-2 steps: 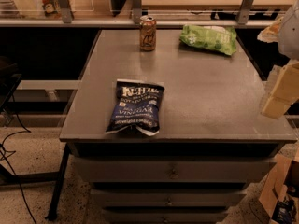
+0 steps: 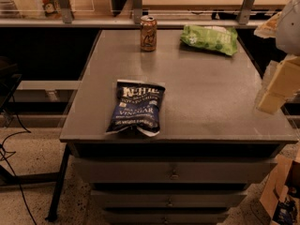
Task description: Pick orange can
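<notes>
Orange-brown cylindrical drink can with a silver top rim: upright near the far edge of the grey drawer desk, a little left of that edge's middle. Nothing touches it.

Pale, blocky two-finger gripper: it hangs at the desk's right edge, nearer the front right corner than the far one, and well apart from the orange can. You cannot tell from this view whether it is open or closed. It carries nothing that can be made out.

Change since the previous frame: almost none. The orange can, the dark blue crinkled chip bag lying flat near the front edge, and the green crumpled snack bag at the far right corner all sit where they did. The gripper has drifted only slightly along the right edge.

Judgement: the reach has barely begun and the pick is entirely ahead of you. The approach must run diagonally from the right edge toward the far edge. Watch the green bag, which lies just right of the can and closest to that line.
</notes>
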Controlling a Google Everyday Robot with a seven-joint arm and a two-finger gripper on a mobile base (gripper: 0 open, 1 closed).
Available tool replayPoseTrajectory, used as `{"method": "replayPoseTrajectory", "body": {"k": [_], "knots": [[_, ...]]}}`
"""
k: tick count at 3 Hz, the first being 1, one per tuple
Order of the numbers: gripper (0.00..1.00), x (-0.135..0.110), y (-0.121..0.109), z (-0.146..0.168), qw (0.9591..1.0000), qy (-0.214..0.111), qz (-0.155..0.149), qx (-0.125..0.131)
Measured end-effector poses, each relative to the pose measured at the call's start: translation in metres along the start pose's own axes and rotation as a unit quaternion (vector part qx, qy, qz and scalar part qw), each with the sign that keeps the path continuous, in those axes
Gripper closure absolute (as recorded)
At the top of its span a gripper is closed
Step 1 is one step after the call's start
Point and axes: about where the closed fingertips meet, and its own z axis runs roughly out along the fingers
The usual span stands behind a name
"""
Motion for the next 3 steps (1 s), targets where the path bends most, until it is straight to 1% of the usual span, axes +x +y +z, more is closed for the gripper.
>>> {"method": "replayPoseTrajectory", "body": {"k": [1, 2, 3], "knots": [[0.0, -0.016, -0.03, 0.006, 0.999, -0.037, -0.019, 0.017], [0.0, -0.029, -0.081, 0.017, 0.9958, -0.078, -0.027, 0.038], [0.0, -0.038, -0.127, 0.03, 0.99, -0.124, -0.021, 0.063]]}}
